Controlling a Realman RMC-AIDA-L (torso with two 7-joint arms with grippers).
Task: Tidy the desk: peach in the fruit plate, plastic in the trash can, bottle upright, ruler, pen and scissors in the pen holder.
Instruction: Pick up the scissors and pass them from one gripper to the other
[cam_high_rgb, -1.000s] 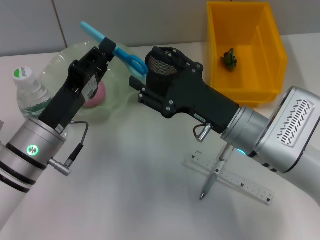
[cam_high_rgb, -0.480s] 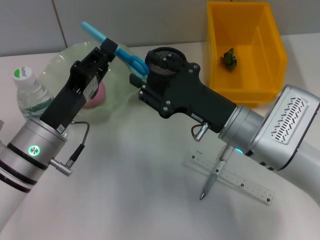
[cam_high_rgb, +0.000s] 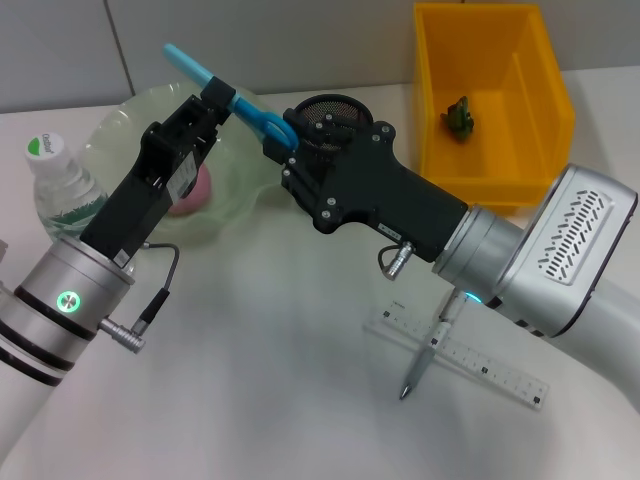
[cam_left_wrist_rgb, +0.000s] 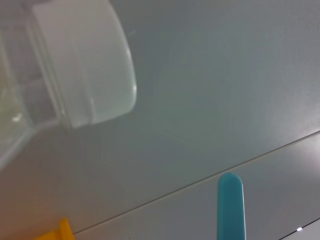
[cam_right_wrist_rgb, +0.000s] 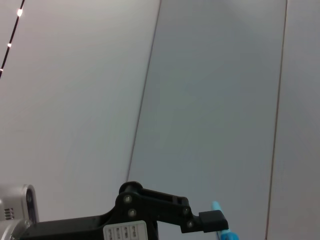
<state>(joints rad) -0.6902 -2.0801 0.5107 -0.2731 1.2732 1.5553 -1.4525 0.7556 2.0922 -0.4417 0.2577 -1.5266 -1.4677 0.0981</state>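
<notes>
Scissors (cam_high_rgb: 232, 97) with blue handles are held aloft in the left pincer (cam_high_rgb: 218, 100), which is clenched on them at the far left, above the green fruit plate (cam_high_rgb: 235, 190) with the peach (cam_high_rgb: 197, 188) in it. The right pincer (cam_high_rgb: 281, 150) reaches in from the right toward the lower end of the scissors, just in front of the black mesh pen holder (cam_high_rgb: 331, 112); whether its fingers are parted or closed I cannot tell. This looks like a handover or a guided drop into the holder. To do it well, the scissors should be tipped upright, centred over the holder's mouth, and let go only once the tip is inside. Ruler (cam_high_rgb: 470, 357) and pen (cam_high_rgb: 428, 355) lie crossed on the near-right surface (cam_high_rgb: 250, 370); the bottle (cam_high_rgb: 62, 185) stands upright at the left.
</notes>
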